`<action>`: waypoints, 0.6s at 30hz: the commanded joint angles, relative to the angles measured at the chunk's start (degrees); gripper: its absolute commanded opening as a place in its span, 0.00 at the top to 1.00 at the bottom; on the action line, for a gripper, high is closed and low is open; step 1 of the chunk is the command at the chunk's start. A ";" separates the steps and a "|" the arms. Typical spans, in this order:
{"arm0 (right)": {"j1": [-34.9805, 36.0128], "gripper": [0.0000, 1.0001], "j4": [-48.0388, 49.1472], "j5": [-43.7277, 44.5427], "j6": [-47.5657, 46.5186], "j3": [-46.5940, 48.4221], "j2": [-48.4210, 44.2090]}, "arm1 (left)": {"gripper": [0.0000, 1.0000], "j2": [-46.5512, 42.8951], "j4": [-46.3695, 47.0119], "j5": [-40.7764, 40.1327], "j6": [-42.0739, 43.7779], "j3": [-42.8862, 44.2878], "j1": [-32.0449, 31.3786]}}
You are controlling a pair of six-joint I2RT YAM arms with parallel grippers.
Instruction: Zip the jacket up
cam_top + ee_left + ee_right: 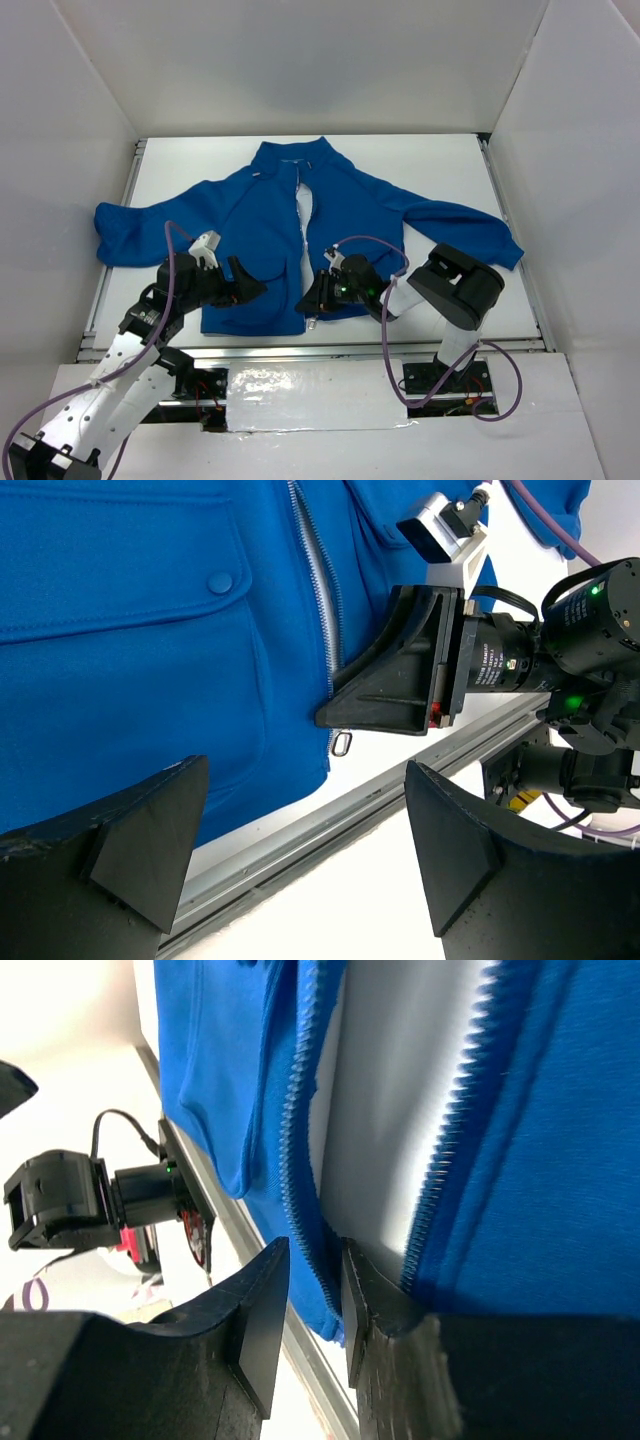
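Print on motor label (490, 665) is unreadable; left gripper (308, 775) gapes wide, empty; right gripper (316, 1270) narrowly pinches jacket (250, 215) hem by zipper (322, 600).

Bright, even light is thrown from overhead, and the white enclosure walls (300, 60) are nearly washed out. Only faint, soft shadows are cast beside the royal-blue fleece jacket (250, 220). Glare is seen on the glossy white strip (310, 395) at the near edge. In the right wrist view the pale zipper teeth (455, 1130) are blurred by closeness and the white area between them is softly shaded. The left wrist view is rendered sharp.
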 commanded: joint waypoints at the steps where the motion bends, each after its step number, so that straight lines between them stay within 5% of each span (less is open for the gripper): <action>1: 1.18 0.66 1.78 -1.44 -0.92 2.10 -0.35 | 0.08 -0.01 1.00 0.82 1.55 2.31 -0.30; 5: 1.35 0.75 -0.42 -0.92 -1.53 3.16 -1.05 | 0.08 0.17 1.27 1.53 1.63 2.22 -0.30; 9: 1.53 0.99 -0.60 -0.83 -0.92 2.90 -0.97 | 0.09 -0.01 1.71 2.50 1.72 1.95 -0.30; 18: 1.44 1.00 1.85 -2.93 3.38 5.18 -5.79 | 0.23 1.57 10.14 7.07 -3.10 -2.78 -5.20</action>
